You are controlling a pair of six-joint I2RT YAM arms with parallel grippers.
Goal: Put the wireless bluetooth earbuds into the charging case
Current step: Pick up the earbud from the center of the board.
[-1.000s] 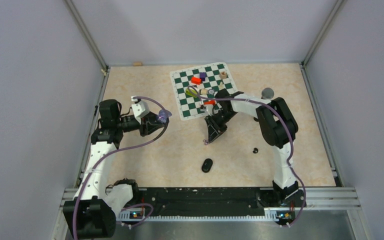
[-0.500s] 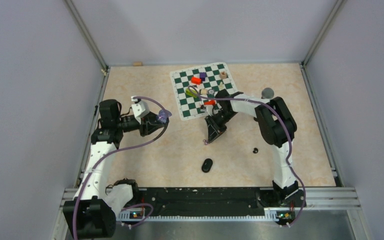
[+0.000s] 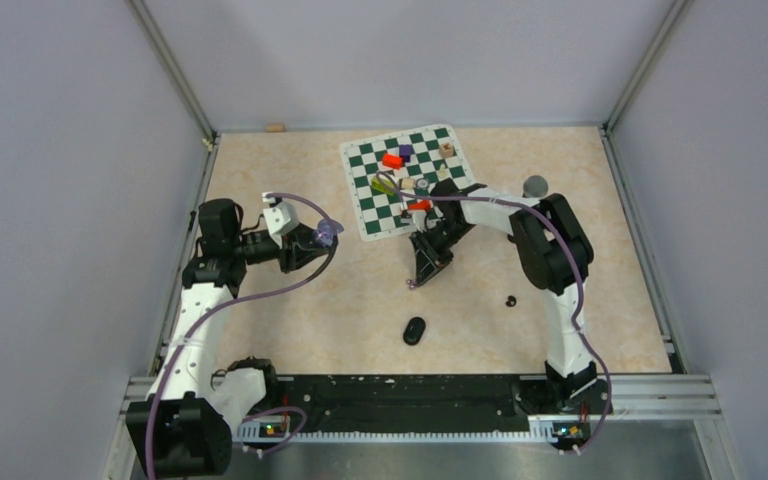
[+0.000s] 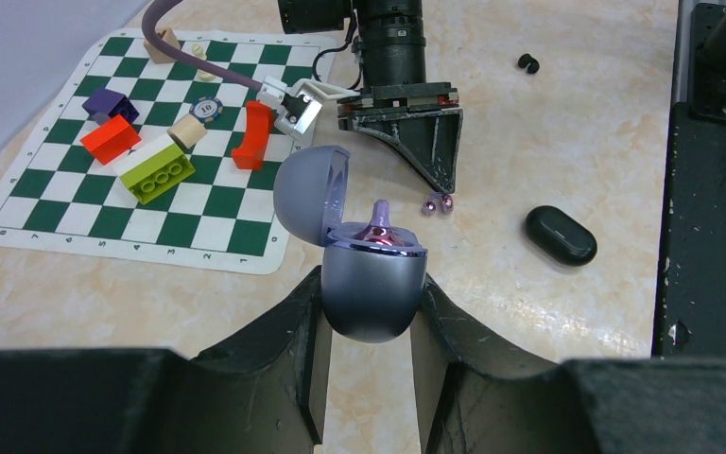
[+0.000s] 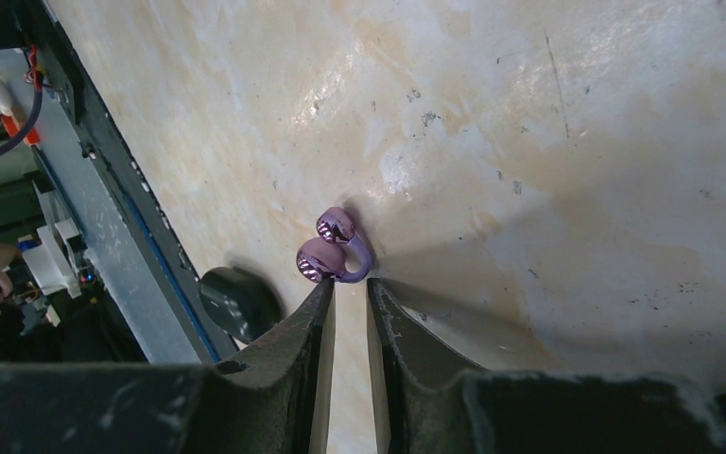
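My left gripper [image 4: 369, 317] is shut on the grey-purple charging case [image 4: 373, 288] and holds it upright above the table. The case's lid [image 4: 310, 194] is open, and one pale purple earbud [image 4: 378, 229] sits in it. A second pale purple earbud [image 5: 336, 255] lies on the table at the tips of my right gripper [image 5: 350, 287]. That gripper's jaws are narrowed onto the bud's near edge, and it also shows as a small speck [image 3: 412, 285] from above. Two black earbuds [image 3: 511, 300] lie further right. A closed black case [image 3: 415, 330] lies near the front.
A green-and-white chessboard mat [image 3: 450, 132] at the back centre carries coloured blocks, a poker chip and wooden pieces. A grey round object [image 3: 535, 185] sits to its right. The black base rail [image 3: 410, 395] runs along the near edge. Grey walls enclose the table.
The right gripper's jaws have narrowed slightly around the purple earbud. Neither arm has visibly moved.
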